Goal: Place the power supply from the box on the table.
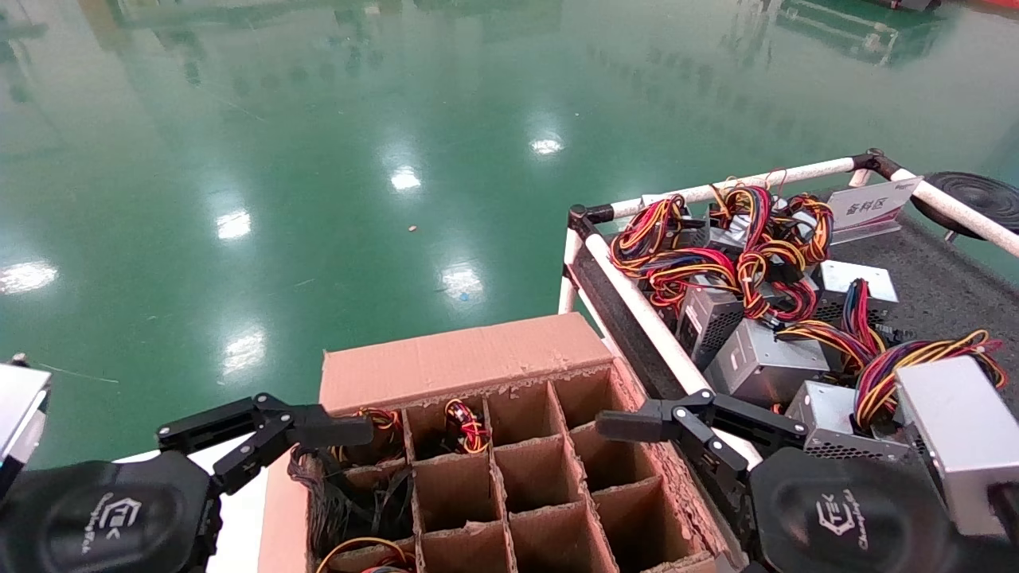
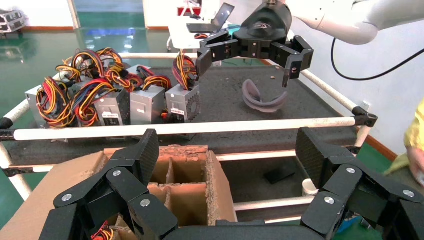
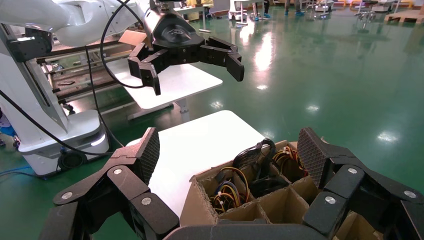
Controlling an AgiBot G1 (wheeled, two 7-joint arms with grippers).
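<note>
We see both claws spread wide and holding nothing. The left claw hangs above the near left corner of the cardboard box, over cells stuffed with black and coloured wires; the right claw hangs above the box's right wall, beside the white rail of the counter. Neither touches the cardboard. Most middle cells of the divider grid look bare; one far cell holds a red-and-yellow wire bundle, though we cannot make out a metal case under it. On the dark speckled counter, several silver-grey power supplies lie crowded together, their wires tangled. A white sign at the counter's far edge carries printed characters we cannot read with confidence. Each claw's wrist housing bears a logo with small lettering, also illegible.
</note>
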